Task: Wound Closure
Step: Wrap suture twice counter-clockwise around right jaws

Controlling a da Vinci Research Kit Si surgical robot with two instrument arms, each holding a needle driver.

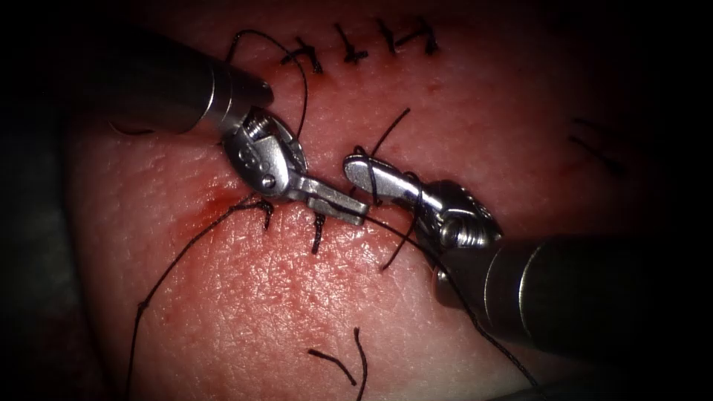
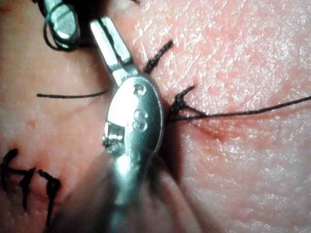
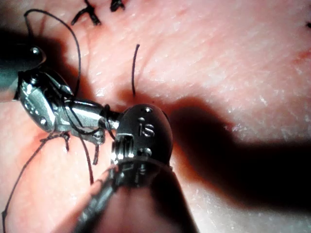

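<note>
From the far left, thread (image 1: 178, 256) trailing over the tissue (image 1: 245, 297) to a stitch (image 1: 266, 212) amid red fluid (image 1: 212, 204). Next, left tool (image 1: 338, 204), jaws together, seemingly clamped on thread at the tip. Facing it, almost tip to tip, right tool (image 1: 365, 172), jaws closed, thread wound round them, nothing surely gripped. Needle's place: cannot tell. Judged best: keep those turns from slipping, hold tension even and low, spare the stitch.
</note>
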